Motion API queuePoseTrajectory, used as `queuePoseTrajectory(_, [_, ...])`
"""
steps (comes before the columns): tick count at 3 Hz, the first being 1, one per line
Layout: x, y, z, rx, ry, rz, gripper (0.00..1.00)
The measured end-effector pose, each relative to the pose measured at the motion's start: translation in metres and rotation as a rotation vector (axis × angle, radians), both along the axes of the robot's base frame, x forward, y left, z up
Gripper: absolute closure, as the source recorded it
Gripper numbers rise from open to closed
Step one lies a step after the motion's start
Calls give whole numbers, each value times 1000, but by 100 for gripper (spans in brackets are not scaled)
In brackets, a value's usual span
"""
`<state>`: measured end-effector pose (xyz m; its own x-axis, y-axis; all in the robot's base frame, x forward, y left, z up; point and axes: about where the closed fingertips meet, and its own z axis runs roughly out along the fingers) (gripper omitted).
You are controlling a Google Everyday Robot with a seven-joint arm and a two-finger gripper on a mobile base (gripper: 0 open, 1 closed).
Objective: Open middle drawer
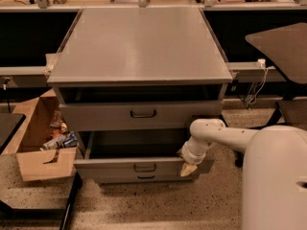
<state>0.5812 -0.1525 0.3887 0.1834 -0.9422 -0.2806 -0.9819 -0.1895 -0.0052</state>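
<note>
The middle drawer (110, 168) is the low grey front with a small dark bar handle (145, 167). It stands pulled out of the grey cabinet (139, 47), and its plain grey tray (134, 140) shows behind the front. My gripper (188, 169) hangs down at the right end of this drawer's front, at the edge or just in front of it. The white arm (216, 133) reaches in from the right. The taller-fronted drawer (96, 115) above juts out slightly. The slimmest drawer's front (145, 178) shows just under the middle one.
An open cardboard box (36, 162) with cans and scraps sits on the floor left of the cabinet. A dark table edge (7, 123) is at far left. A dark tabletop (283, 47) and a hanging cable (256, 85) are at right. My white body (273, 176) fills the lower right.
</note>
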Motion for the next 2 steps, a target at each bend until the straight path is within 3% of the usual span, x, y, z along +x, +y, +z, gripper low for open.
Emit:
queuePoseTrajectory(1, [-10, 1, 5, -6, 8, -9, 81])
queuePoseTrajectory(2, [-10, 1, 7, -6, 8, -9, 100])
